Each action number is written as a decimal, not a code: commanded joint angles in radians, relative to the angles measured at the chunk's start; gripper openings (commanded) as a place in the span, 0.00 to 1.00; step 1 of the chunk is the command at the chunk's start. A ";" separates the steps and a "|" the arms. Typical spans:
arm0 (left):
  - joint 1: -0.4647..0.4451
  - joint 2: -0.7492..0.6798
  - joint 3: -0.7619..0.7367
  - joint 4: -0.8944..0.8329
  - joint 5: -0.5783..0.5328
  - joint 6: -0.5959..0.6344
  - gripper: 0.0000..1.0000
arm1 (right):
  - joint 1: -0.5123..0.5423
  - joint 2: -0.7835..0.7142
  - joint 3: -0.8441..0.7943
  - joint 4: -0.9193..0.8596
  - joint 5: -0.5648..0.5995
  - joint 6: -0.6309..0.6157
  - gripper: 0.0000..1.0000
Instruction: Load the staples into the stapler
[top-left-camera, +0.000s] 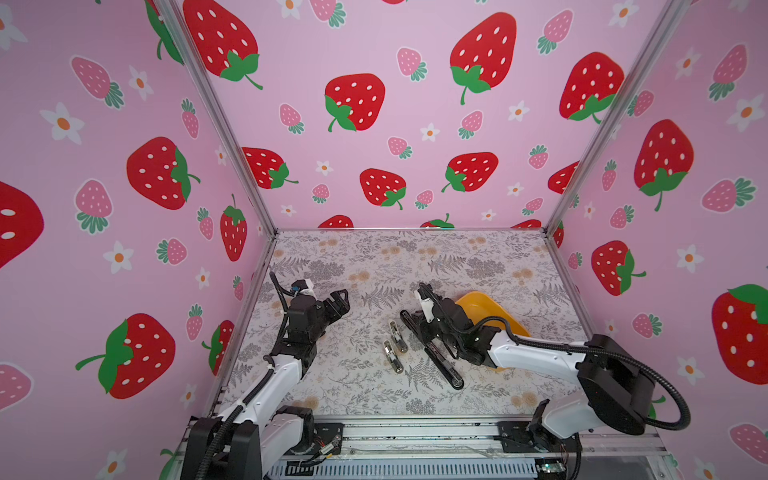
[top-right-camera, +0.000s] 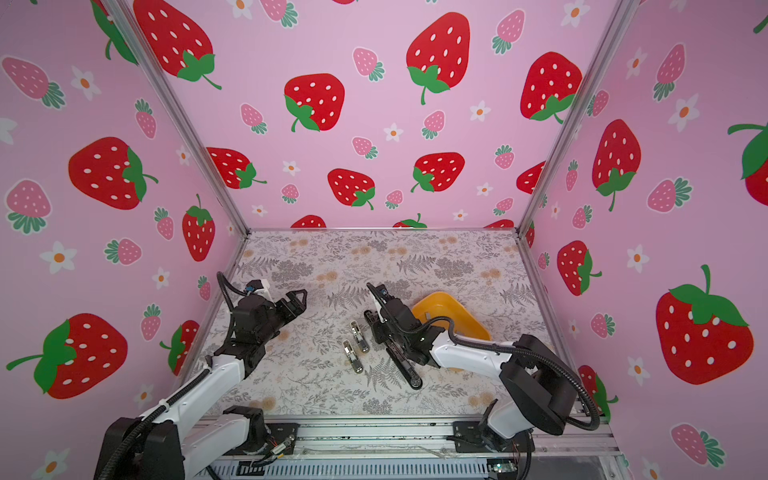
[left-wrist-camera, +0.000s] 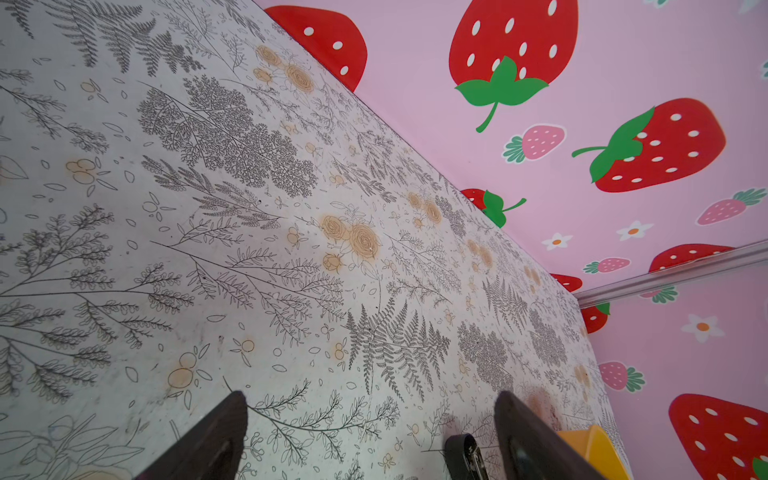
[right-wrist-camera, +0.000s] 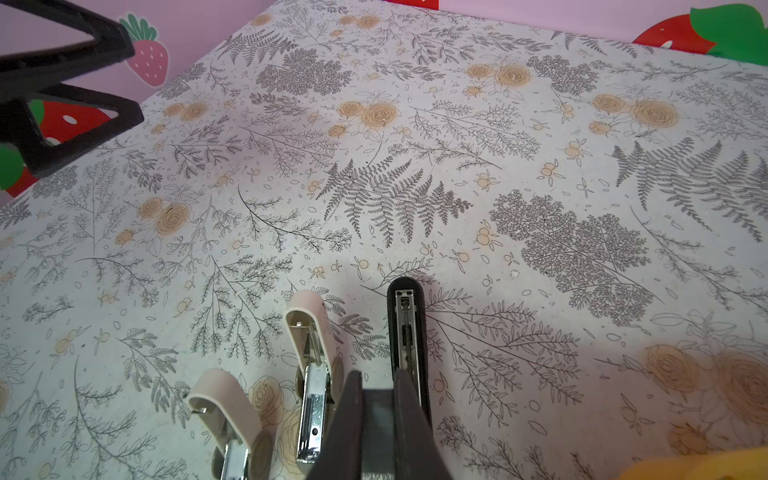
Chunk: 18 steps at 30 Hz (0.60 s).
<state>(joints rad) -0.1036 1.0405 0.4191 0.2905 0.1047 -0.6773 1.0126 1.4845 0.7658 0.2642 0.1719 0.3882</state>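
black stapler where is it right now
In both top views the long black stapler lies opened flat right of centre, under the right gripper, between two small beige staplers on its left and a yellow plastic tray on its right.

Black stapler (top-left-camera: 446, 370), opened out flat, metal magazine up, on table (top-left-camera: 353, 257).

A yellow dish (top-left-camera: 476, 304) sits on the floral tabletop (top-left-camera: 478, 257).

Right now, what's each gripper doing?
Left gripper: open, holding nothing.
Right gripper: shut, at the stapler; whether it holds anything cannot be told.
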 joint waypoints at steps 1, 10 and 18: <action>0.005 -0.018 -0.009 0.043 -0.020 0.006 0.94 | 0.006 0.004 -0.002 0.020 0.022 -0.006 0.03; 0.004 0.050 0.015 0.046 -0.006 0.006 0.94 | 0.021 0.006 -0.013 0.021 0.009 0.055 0.03; -0.002 0.106 0.035 0.055 0.053 0.003 0.94 | 0.071 0.051 0.006 0.013 0.029 0.100 0.03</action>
<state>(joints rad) -0.1040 1.1336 0.4122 0.3180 0.1181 -0.6769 1.0702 1.5116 0.7658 0.2699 0.1791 0.4534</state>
